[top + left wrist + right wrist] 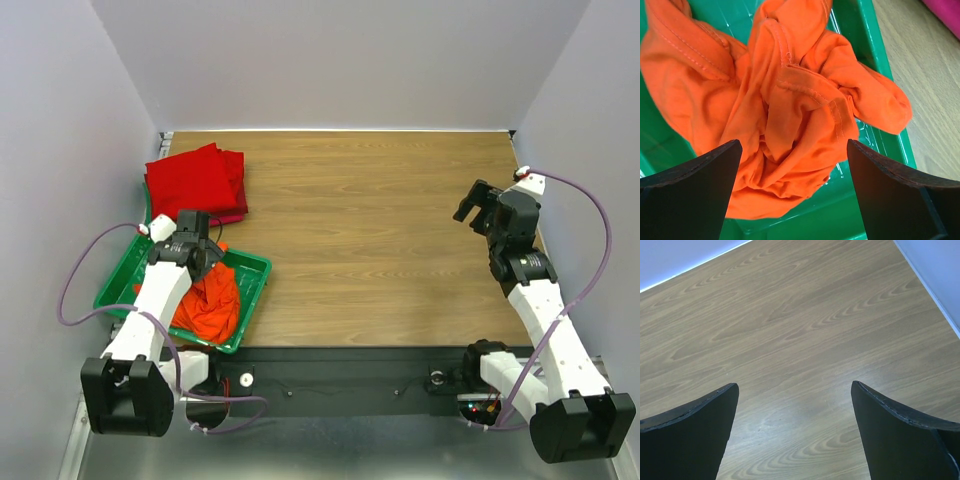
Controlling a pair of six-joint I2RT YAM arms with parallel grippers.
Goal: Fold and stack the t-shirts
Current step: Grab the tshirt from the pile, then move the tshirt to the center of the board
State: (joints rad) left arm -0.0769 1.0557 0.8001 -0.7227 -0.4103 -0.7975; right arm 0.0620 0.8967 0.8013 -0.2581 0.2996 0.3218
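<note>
Counter [400,230]: open wood from centre to right wall. Green tray [118,272] at near-left edge, folded red t-shirts [195,180] stacked just behind it. Orange t-shirt [790,100] crumpled in tray, directly under left gripper [792,144], jaws wide, holding nothing. Right gripper [795,386] wide open, empty, above wood near right edge.

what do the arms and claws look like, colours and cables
Both the left arm and right arm have white links, black joints and black bases. A lilac cable loops loosely outside each arm. The left claw and right claw each have two broad, matte black, wedge-shaped fingers.
</note>
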